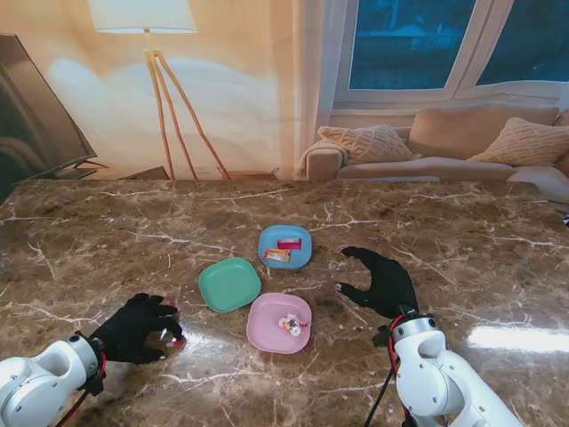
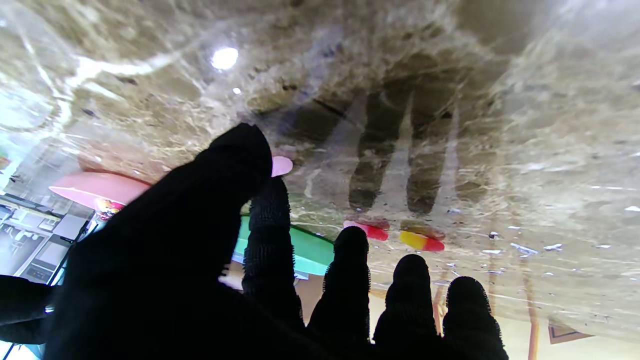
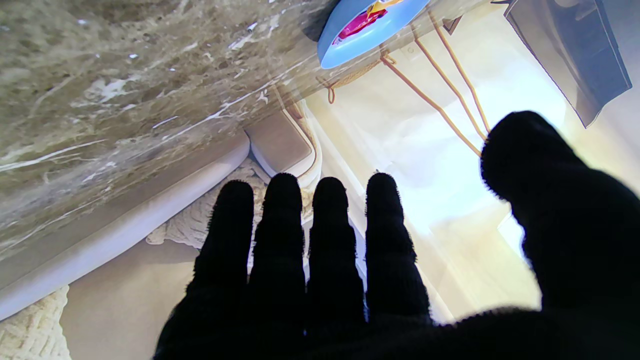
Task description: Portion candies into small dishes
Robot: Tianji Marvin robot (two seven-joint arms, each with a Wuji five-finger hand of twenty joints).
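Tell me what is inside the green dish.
Nothing shows on the green dish from the stand view; its face looks bare. In the left wrist view the left hand covers most of it.

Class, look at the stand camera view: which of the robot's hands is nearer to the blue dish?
The right hand. It sits open just right of the blue dish and slightly nearer to me. The left hand is far off to the left, beyond the green dish, over loose candies.
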